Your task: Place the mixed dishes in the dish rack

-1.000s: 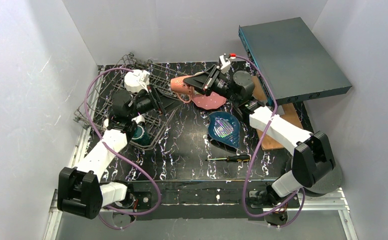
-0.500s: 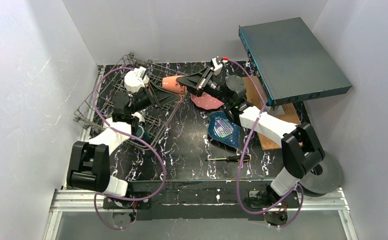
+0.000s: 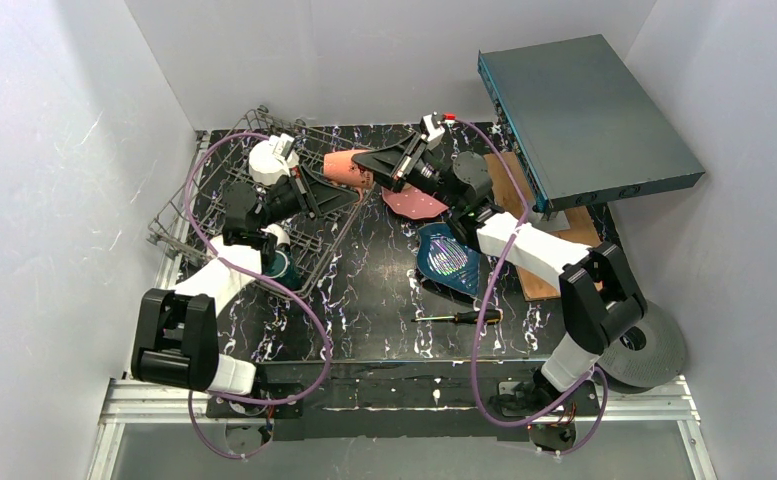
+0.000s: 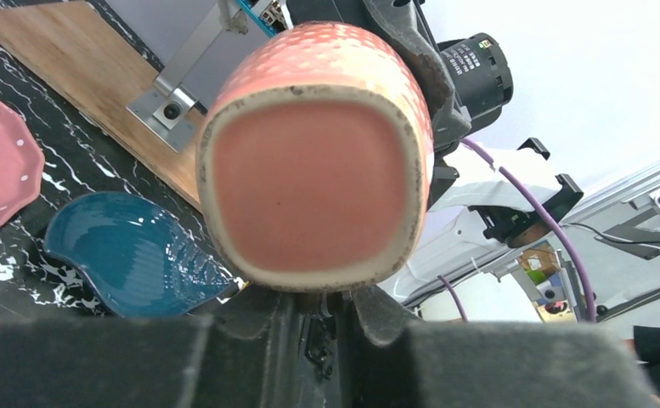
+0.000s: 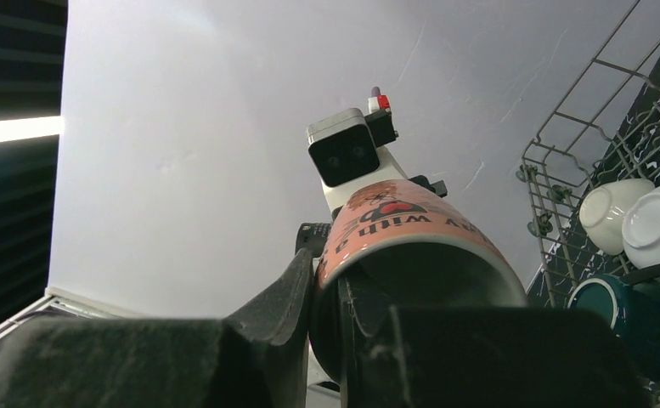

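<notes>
**Salmon cup between my two grippers, at the rack's right edge**

From the top camera, the dish rack fills the table's 9 to 11 o'clock side. In it lie a white bowl, bottom up beside another pale dish, and a teal cup near the rack's 6 o'clock end.

My left gripper reaches across the rack towards 3 o'clock. Its fingers stand close together with a thin gap, just under the cup's base. Whether they pinch anything I cannot tell, as that gap is in shadow.

The small salmon cup hangs on its side above the rack's right edge, base to my left wrist, mouth to my right. It has dark lettering on its wall, too partial to read.

My right gripper is clamped on the cup's rim, one finger outside the wall and the other inside.

At 4 o'clock from the cup the pink dotted plate lies flat. The blue leaf-shaped plate lies at that plate's 5 o'clock, and a screwdriver at 6 o'clock from the blue one.

A teal-grey box is tilted at the table's 1 o'clock corner.
</notes>
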`<control>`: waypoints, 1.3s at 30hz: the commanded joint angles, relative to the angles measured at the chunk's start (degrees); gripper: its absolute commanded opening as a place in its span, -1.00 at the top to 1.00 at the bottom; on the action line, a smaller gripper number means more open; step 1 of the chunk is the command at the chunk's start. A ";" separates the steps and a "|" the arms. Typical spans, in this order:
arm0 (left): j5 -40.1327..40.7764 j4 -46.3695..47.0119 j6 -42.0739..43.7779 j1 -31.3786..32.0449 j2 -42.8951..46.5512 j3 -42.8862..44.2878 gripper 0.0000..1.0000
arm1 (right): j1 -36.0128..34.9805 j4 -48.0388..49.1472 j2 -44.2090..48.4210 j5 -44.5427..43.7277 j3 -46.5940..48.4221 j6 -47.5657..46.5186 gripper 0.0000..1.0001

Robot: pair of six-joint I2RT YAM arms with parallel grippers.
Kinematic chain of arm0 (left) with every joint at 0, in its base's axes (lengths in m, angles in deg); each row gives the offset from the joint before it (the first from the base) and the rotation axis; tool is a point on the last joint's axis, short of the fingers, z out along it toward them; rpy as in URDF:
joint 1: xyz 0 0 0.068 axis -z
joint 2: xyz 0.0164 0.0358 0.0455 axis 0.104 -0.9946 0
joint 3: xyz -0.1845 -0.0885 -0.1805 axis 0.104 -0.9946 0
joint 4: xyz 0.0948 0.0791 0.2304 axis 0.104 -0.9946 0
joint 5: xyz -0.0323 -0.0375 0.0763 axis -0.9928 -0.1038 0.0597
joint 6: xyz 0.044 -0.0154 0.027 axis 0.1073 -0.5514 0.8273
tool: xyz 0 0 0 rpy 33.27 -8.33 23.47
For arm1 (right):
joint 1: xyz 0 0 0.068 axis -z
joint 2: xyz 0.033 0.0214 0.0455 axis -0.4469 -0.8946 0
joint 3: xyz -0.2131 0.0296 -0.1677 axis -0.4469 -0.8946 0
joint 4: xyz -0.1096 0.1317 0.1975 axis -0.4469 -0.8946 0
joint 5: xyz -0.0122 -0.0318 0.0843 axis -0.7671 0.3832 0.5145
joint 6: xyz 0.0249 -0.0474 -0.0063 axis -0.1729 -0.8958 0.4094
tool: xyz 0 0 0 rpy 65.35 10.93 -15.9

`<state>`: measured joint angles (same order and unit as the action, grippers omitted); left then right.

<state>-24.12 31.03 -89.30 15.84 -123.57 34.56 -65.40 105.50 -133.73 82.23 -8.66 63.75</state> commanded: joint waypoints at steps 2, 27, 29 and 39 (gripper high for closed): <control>-0.34 -4.84 5.62 -0.29 3.86 1.35 1.00 | -0.48 5.98 0.68 0.84 1.26 -0.22 0.97; 31.96 -58.88 45.73 0.81 19.20 5.84 1.00 | 2.22 -61.46 11.45 -5.38 5.97 -35.23 -0.97; 38.80 -63.26 48.53 1.32 19.43 6.68 1.00 | 2.13 -64.34 12.82 -7.01 4.66 -38.65 -0.97; 61.51 -73.74 55.25 5.73 15.04 9.02 1.00 | 1.18 -66.10 17.63 -6.71 -2.31 -48.88 -0.96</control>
<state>26.28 -39.74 -38.63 19.68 -108.44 41.14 -63.60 39.58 -118.97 75.41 -8.83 20.50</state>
